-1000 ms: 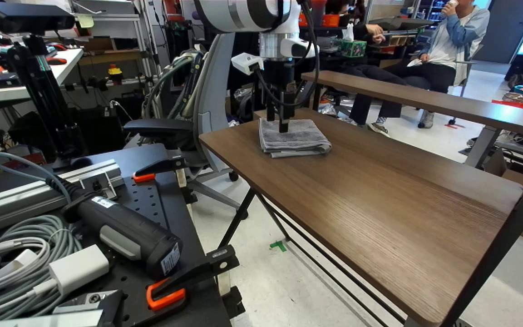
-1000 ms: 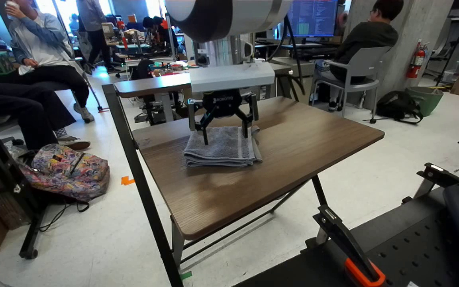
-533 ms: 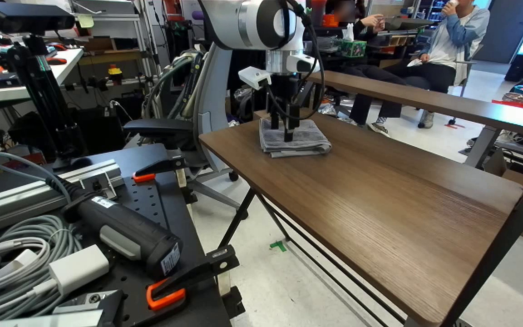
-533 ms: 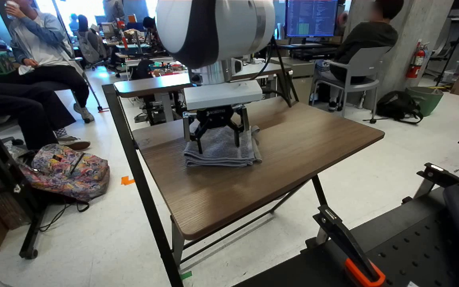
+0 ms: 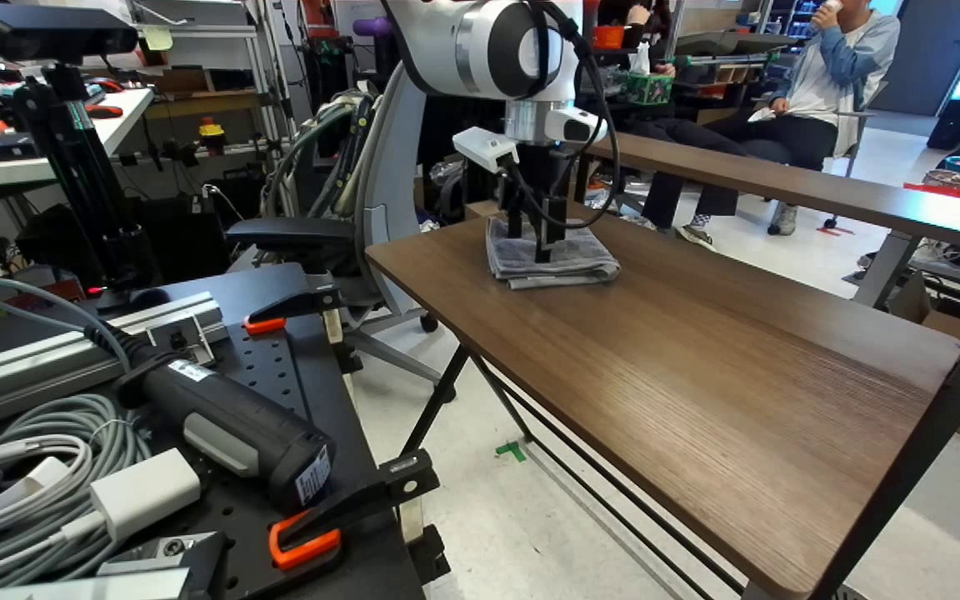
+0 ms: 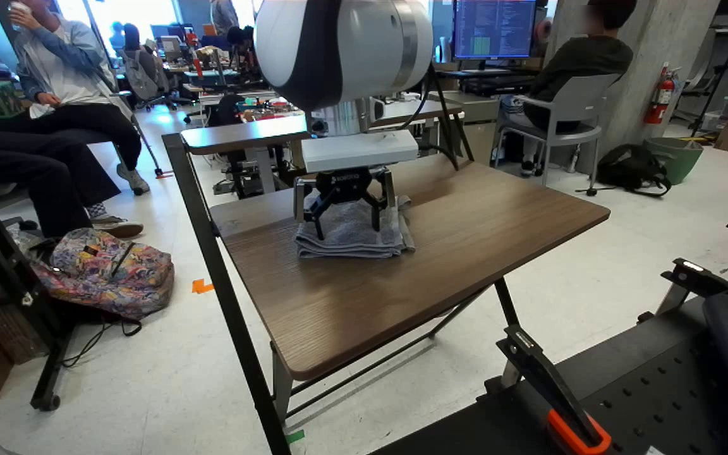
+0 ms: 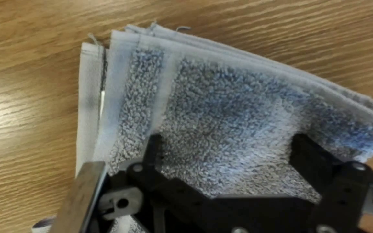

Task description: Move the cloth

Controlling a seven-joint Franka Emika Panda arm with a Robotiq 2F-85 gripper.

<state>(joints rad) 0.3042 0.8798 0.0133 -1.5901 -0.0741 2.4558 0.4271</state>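
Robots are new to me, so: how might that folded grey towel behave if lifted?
The towel will probably droop, since its layers look soft. Its fuzzy pile suggests little slipping. With loose edges stacked, it may unfold if only the top is pinched.

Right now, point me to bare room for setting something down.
Bare: the table from the cloth to the black post, the largest patch; a smaller one from the cloth to the corner by the chair. Crowded: the cloth, under the open gripper, and the bench, with cables, black tool and clamps.

Rough cloth [image 7: 212,106], woodgrain table [image 5: 697,367], hand [image 6: 348,230] perhaps metal
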